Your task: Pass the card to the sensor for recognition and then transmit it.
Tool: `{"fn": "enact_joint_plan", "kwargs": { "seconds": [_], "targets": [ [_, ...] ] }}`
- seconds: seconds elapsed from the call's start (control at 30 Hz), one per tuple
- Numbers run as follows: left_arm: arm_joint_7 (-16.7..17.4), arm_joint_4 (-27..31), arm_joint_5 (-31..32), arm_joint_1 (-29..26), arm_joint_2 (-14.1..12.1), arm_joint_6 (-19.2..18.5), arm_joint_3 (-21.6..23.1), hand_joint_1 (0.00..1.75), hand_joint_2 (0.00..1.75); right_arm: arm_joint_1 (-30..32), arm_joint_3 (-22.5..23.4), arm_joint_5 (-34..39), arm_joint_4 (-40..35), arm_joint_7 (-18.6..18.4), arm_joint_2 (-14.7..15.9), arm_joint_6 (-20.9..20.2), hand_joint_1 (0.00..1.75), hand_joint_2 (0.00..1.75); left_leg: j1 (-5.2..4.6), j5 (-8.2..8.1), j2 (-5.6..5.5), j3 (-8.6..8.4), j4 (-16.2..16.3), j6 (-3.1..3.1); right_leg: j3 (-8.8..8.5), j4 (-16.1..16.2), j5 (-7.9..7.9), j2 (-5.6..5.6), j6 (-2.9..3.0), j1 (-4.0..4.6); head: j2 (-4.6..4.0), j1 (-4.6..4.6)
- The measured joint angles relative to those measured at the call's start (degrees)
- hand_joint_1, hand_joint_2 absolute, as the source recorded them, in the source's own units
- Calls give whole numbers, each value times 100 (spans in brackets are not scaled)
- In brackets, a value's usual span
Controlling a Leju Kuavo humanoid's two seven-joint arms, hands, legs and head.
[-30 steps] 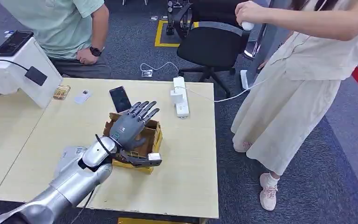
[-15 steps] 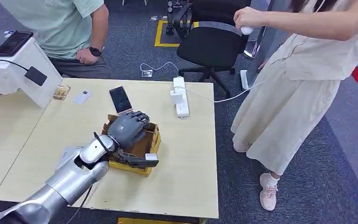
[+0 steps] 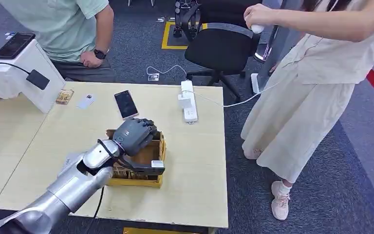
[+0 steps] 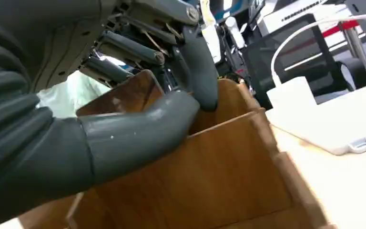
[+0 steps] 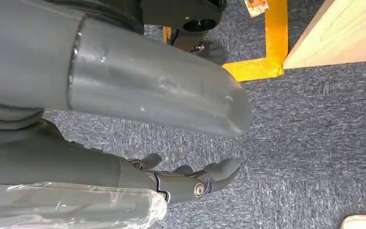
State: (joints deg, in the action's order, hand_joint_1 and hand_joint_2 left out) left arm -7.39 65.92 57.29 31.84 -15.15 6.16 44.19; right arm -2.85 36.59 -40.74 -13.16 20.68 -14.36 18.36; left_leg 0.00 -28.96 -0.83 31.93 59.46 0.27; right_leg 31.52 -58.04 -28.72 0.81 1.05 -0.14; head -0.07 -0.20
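Your left hand (image 3: 135,135) has curled from spread to clenched inside the wooden box (image 3: 149,155); whether it grips the card, hidden within, you cannot tell. Right hand (image 5: 124,109) hangs loosely, released.

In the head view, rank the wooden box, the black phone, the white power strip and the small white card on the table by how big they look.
1. wooden box, partly covered by the left hand
2. white power strip
3. black phone, close to the strip
4. small white card
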Motion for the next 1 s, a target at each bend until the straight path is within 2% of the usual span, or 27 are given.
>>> {"fn": "enact_joint_plan", "kwargs": {
  "seconds": [0.03,0.07,0.47,1.0],
  "targets": [
    [13,0,-9,5,-6,-2,2,47,175,0,0,-2,0,-4,0,0,0,0,0,0,0,0,0,0,0,0,0,0,0,0,0,-2],
    [15,-2,-17,7,-15,-4,2,0,175,0,0,-7,0,-6,0,2,0,0,0,0,0,-1,0,0,0,0,0,0,0,0,0,-2],
    [81,13,50,77,-7,208,11,0,175,2,0,-181,0,-203,22,157,0,0,0,0,-1,-10,0,0,-10,0,0,-1,0,0,0,-2],
    [81,85,96,153,-9,197,11,0,175,19,0,-269,0,-308,57,219,0,0,0,0,-1,-17,-1,0,-17,0,0,-1,0,0,0,0]
  ]
}}
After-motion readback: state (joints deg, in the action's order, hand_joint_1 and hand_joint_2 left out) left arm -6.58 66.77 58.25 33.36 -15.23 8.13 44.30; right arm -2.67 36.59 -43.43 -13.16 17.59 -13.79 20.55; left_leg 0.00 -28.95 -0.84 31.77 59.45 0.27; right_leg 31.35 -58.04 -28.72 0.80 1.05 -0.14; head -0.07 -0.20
